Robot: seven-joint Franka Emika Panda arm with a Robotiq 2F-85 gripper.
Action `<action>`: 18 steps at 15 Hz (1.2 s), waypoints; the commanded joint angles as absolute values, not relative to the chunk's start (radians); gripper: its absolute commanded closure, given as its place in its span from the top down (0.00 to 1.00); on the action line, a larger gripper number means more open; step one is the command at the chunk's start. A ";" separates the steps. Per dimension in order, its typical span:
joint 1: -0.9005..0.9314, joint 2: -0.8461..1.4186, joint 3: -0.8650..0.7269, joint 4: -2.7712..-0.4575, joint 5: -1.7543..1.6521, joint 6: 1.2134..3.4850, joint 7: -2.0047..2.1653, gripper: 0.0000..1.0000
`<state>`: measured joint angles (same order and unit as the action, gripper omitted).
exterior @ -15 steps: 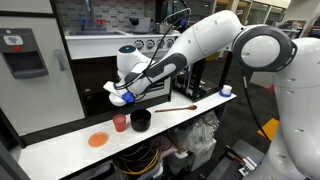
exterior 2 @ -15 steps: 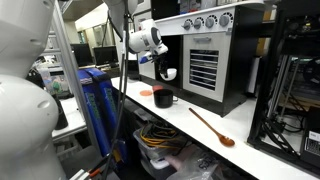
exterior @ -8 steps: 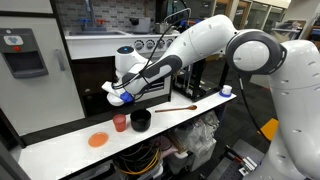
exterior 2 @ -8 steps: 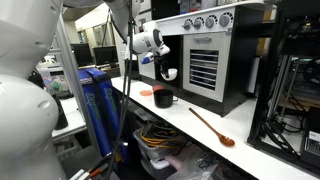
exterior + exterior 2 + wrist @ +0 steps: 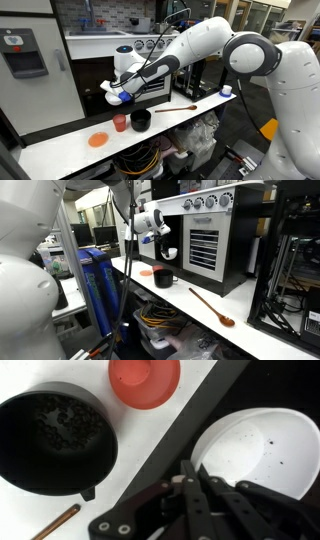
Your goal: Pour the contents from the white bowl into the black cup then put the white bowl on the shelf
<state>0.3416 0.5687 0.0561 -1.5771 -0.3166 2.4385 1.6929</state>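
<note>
Hand (image 5: 195,473) clamped on the rim of the white bowl (image 5: 258,452), mouth facing upward.

Bright, even indoor light; exterior views soft and grainy — wrist view crisper, white bowl (image 5: 262,455) glaring.

Red cup (image 5: 145,380) beside black cup (image 5: 55,435) (narrow gap)

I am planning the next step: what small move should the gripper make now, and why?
Probably lower the white bowl onto the shelf. The bowl looks nearly empty, the black cup holds dark grains, and the gripper grips the bowl's rim.
</note>
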 commanded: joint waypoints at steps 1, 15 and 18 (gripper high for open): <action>0.364 0.569 0.030 -1.575 -0.295 2.439 1.680 0.04; 0.387 0.726 -0.007 -1.431 -0.290 2.428 1.680 0.01; 0.391 0.740 -0.010 -1.404 -0.287 2.428 1.677 0.01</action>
